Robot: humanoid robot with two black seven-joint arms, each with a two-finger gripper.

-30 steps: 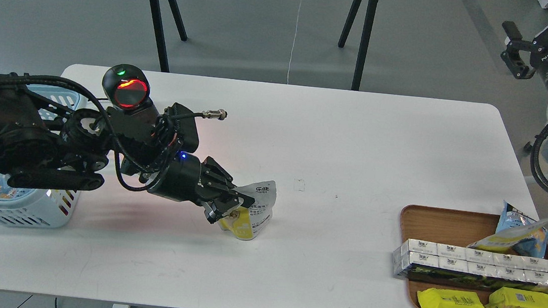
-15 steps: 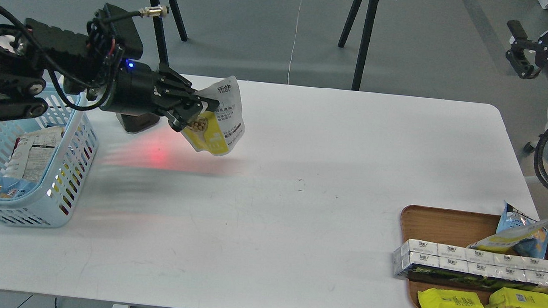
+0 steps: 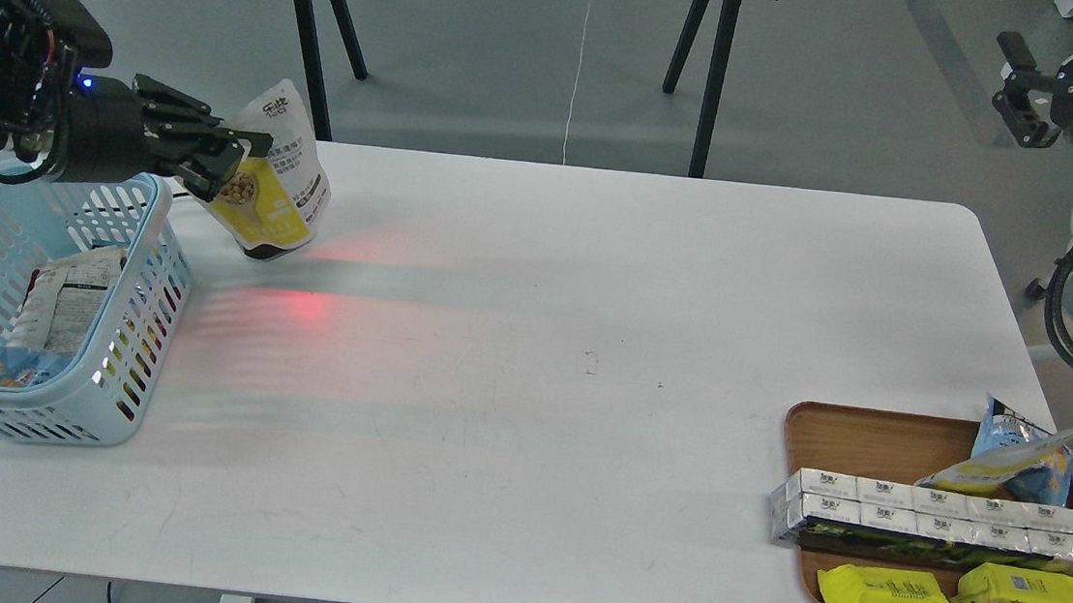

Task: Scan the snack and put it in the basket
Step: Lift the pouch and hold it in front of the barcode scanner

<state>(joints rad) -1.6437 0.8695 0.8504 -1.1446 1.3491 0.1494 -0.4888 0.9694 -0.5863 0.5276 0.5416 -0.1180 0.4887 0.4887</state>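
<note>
My left gripper (image 3: 236, 157) is shut on the snack (image 3: 282, 170), a white-and-yellow pouch picturing tan beans. It holds the pouch in the air above the table's far left corner, just right of the basket. The light blue basket (image 3: 143, 306) stands at the table's left edge with a few packets inside. The pouch hides most of a dark scanner base (image 3: 261, 251); a red glow lies on the table below it. My right gripper (image 3: 1020, 86) is raised at the top right, off the table, seen small and dark.
A brown wooden tray (image 3: 860, 429) at the front right holds a row of silver-white cartons (image 3: 945, 520), two bright yellow packets (image 3: 889, 598) and a blue-and-yellow bag (image 3: 1018, 460). A second table's black legs (image 3: 310, 58) stand behind.
My left gripper lifted the pouch off the table's middle-left and carried it up and left, toward the basket. The scanner, earlier in plain sight, is now mostly hidden. The right arm barely moved.
</note>
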